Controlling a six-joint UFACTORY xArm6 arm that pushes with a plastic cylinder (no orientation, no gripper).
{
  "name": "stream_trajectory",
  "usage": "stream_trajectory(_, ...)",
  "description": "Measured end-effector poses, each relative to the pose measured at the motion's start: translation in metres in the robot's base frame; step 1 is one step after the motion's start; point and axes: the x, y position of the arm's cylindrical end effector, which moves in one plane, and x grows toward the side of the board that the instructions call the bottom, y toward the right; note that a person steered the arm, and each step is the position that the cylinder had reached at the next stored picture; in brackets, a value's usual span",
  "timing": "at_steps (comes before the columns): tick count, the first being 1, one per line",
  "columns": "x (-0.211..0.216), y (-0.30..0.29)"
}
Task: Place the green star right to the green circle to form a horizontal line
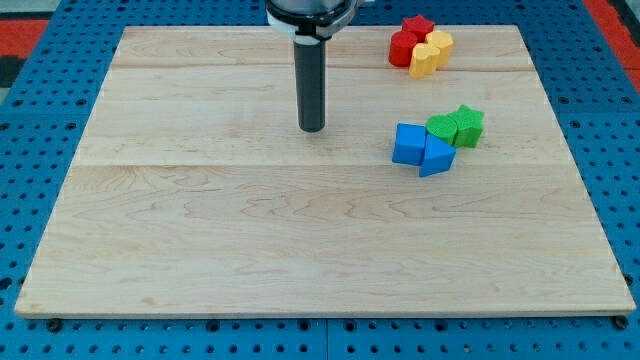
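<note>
The green star (469, 125) sits right of centre on the wooden board (250, 230). It touches the right side of the green circle (442, 127). A blue cube (408, 143) and a blue triangle (436, 156) lie just below and left of the green circle, touching it. My tip (312, 128) is on the board to the left of this group, about a block's width or more from the blue cube, touching nothing.
At the view's top right a red star (417, 26), a red circle (404, 48), a yellow heart (424, 60) and another yellow block (439, 42) huddle together near the board's top edge. Blue pegboard surrounds the board.
</note>
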Motion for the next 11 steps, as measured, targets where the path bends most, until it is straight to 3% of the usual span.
stream_trajectory(2,-0.030,0.062)
stream_trajectory(6,-0.040,0.155)
stream_trajectory(8,0.004,0.172)
stream_trajectory(10,-0.032,0.218)
stream_trajectory(11,0.002,0.214)
